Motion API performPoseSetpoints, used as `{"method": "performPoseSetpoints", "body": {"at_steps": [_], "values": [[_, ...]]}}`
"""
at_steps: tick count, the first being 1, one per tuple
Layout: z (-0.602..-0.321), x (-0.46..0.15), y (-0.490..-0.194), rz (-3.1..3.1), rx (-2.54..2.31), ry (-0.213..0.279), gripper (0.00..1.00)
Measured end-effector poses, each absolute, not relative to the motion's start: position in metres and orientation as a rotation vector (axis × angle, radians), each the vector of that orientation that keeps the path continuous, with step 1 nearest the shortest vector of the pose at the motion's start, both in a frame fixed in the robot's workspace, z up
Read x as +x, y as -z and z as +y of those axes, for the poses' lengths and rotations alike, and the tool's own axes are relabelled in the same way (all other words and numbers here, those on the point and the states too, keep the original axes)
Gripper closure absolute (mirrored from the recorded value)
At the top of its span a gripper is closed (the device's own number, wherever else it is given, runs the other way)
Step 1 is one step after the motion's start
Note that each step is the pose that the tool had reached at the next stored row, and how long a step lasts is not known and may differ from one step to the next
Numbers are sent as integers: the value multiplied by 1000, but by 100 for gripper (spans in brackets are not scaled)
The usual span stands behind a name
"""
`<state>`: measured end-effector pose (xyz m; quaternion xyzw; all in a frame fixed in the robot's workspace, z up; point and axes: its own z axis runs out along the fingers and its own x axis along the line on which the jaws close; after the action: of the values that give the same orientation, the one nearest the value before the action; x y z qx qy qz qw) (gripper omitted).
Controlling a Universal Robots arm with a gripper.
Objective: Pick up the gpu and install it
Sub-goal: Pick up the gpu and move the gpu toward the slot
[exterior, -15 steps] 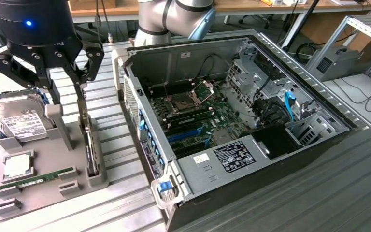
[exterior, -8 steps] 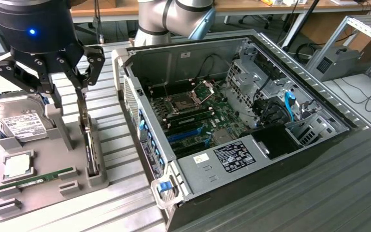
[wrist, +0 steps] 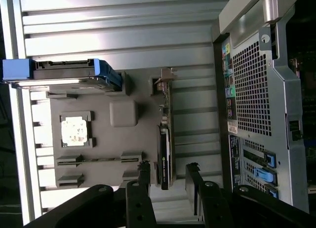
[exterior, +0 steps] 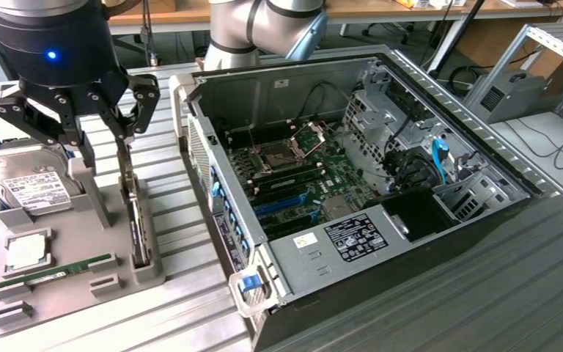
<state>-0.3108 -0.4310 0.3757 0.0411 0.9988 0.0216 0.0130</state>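
Note:
The gpu [exterior: 137,220] [wrist: 165,139] stands on its edge in a slot of the grey holder tray [exterior: 76,290] [wrist: 123,97], at the exterior view's left. It is a thin dark card with a metal bracket at one end. My black gripper [exterior: 105,154] [wrist: 168,172] hangs just above it, open. Its fingers [wrist: 143,174] straddle one end of the card with a gap on each side and do not touch it. The open computer case [exterior: 360,169] [wrist: 266,90] lies beside the tray, and its motherboard [exterior: 292,169] shows blue slots.
The tray also holds a silver hard drive [exterior: 32,183] [wrist: 64,75], a square processor chip [exterior: 27,249] [wrist: 75,129] and a green RAM stick [exterior: 52,273] [wrist: 98,160]. Everything rests on a ribbed metal table [exterior: 457,293]. The robot arm's base [exterior: 252,29] stands behind the case.

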Motion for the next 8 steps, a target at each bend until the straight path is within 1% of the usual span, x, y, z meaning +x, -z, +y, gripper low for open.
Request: {"method": "performPoseSetpoints", "body": {"at_steps": [8], "values": [[-431, -311, -376, 3112, 128, -68, 58]]}}
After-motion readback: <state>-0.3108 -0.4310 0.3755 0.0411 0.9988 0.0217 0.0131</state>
